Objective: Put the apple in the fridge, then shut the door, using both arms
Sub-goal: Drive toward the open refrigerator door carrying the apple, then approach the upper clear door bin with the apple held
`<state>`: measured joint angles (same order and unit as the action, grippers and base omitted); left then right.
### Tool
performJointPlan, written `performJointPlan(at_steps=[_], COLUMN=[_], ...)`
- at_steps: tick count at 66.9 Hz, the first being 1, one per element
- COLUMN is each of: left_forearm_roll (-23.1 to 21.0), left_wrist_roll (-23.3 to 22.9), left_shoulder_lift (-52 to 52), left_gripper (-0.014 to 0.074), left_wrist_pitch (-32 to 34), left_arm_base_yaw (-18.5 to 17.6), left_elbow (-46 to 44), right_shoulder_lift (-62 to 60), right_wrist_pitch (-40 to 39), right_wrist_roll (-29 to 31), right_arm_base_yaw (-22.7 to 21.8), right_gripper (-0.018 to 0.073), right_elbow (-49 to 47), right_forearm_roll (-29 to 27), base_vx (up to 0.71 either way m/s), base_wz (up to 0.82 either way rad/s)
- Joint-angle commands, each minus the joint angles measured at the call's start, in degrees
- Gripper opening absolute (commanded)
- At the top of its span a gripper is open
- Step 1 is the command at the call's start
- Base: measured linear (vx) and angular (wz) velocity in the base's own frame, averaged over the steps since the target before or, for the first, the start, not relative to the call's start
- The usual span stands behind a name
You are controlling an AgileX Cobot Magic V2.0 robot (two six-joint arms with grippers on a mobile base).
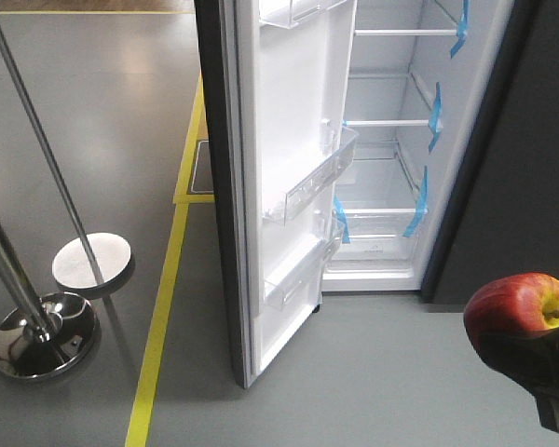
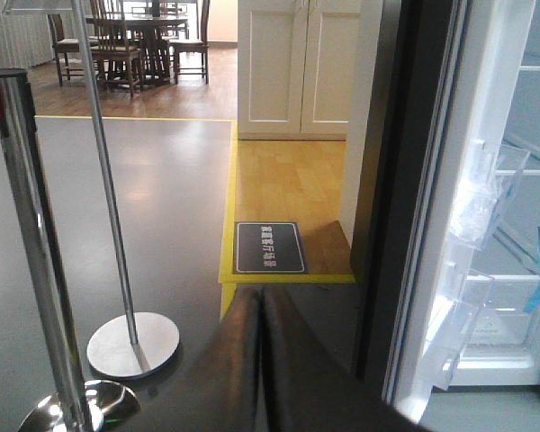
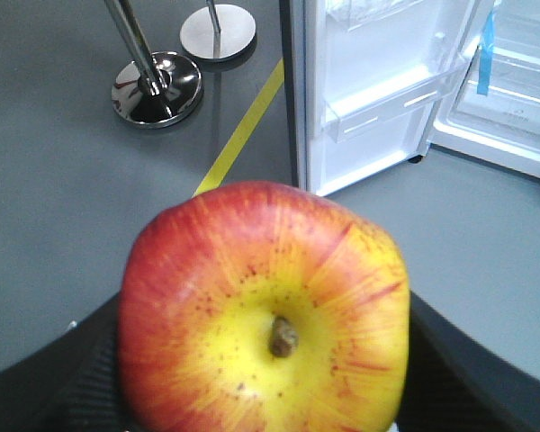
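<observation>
Grey floor (image 1: 121, 121) with a yellow tape line (image 1: 163, 307) and two stands, one chrome-based and one white-based. The fridge (image 1: 391, 140) stands with its door (image 1: 289, 186) swung wide, showing a white interior and blue tape strips (image 1: 433, 116). The right gripper (image 1: 531, 358) is clamped around the apple (image 3: 265, 310), held over the floor outside the fridge, stem dimple facing its wrist camera. The left gripper (image 2: 262, 333) has its fingers pressed together, holding nothing.
</observation>
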<state>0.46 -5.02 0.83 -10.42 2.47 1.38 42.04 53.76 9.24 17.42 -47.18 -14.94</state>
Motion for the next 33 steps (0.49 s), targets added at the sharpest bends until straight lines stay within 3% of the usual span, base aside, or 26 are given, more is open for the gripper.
performJointPlan(at_steps=[1, 33], left_forearm_roll=[-0.5, -0.5], left_wrist_roll=[-0.4, -0.4], left_shoulder_lift=[0.0, 0.0], left_gripper=[-0.0006, -0.0006], left_wrist_pitch=[4.2, 4.2], left_arm_base_yaw=[-0.1, -0.1], left_elbow=[1.0, 1.0], right_shoulder_lift=[-0.2, -0.2], right_wrist_pitch=[-3.6, -3.6], right_wrist_roll=[0.2, 0.2], right_arm_base_yaw=[0.0, 0.0], right_gripper=[0.0175, 0.0175], right_elbow=[-1.4, -1.4], right_forearm_roll=[-0.7, -0.7], base_vx=[0.27, 0.24], base_wz=[-0.05, 0.02])
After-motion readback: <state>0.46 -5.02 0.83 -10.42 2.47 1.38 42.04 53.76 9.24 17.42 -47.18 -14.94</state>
